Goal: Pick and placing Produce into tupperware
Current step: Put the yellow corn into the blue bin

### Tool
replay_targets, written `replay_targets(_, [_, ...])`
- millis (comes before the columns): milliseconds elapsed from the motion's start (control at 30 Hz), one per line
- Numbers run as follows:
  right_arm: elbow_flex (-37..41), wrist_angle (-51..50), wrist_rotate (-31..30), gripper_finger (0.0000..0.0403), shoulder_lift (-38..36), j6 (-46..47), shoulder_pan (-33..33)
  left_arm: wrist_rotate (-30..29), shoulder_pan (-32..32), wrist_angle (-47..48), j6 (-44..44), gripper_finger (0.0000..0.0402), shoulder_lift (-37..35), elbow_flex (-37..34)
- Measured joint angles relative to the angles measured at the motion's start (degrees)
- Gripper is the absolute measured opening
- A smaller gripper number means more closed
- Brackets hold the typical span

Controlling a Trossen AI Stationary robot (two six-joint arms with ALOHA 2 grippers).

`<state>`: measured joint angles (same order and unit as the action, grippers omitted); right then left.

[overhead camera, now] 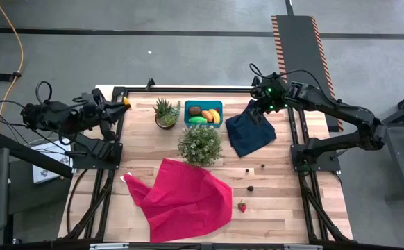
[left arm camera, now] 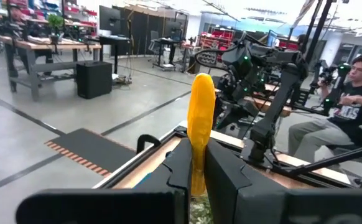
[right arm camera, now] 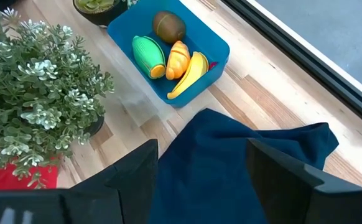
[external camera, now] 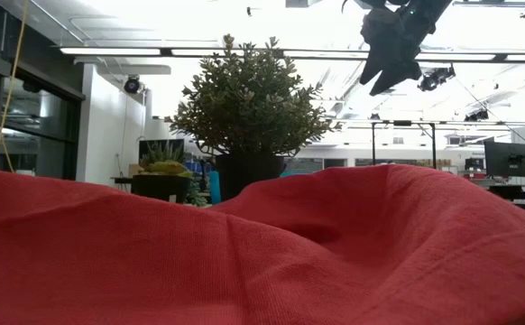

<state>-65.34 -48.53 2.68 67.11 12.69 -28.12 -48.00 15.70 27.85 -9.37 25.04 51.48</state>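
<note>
The teal tub (overhead camera: pixel 203 112) stands at the far middle of the table and holds a brown oval (right arm camera: pixel 168 25), a green piece (right arm camera: pixel 148 55), an orange piece (right arm camera: pixel 178 59) and a yellow banana (right arm camera: pixel 192 73). A red strawberry (overhead camera: pixel 242 206) and a few tiny dark bits (overhead camera: pixel 250 188) lie on the wood at the near right. My left gripper (overhead camera: pixel 123 103), at the far left corner, is shut on a long yellow-orange piece (left arm camera: pixel 201 106). My right gripper (overhead camera: pixel 259 111), right of the tub, is part open above a navy cloth (overhead camera: pixel 250 132). My left gripper pinches the yellow-orange piece's lower part (left arm camera: pixel 198 167) between its two fingers. The piece runs along the fingers and sticks out well past their tips, lifted clear of the table. My right gripper hovers over the navy cloth without holding it. The fingertips are bare, with the cloth below them. It lies slack on the table below the gripper (external camera: pixel 389 50).
A bushy potted plant (overhead camera: pixel 200 144) stands at the table's middle, just near of the tub. A small spiky plant (overhead camera: pixel 166 113) stands left of the tub. A crumpled red cloth (overhead camera: pixel 184 198) lies at the near middle. A person (left arm camera: pixel 355 93) sits beyond the table.
</note>
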Motion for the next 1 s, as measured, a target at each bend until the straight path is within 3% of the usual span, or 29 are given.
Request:
replay_targets(600, [0.0, 0.0, 0.0, 0.0232, 0.0, -1.1, 0.0, -3.9, 0.0, -5.7, 5.4, 0.0023, 0.4, 0.2])
replay_targets(1000, [0.0, 0.1, 0.0, 0.0232, 0.0, -1.3, 0.0, -3.6, 0.0, -5.3, 9.8, 0.0023, 5.1, 6.1])
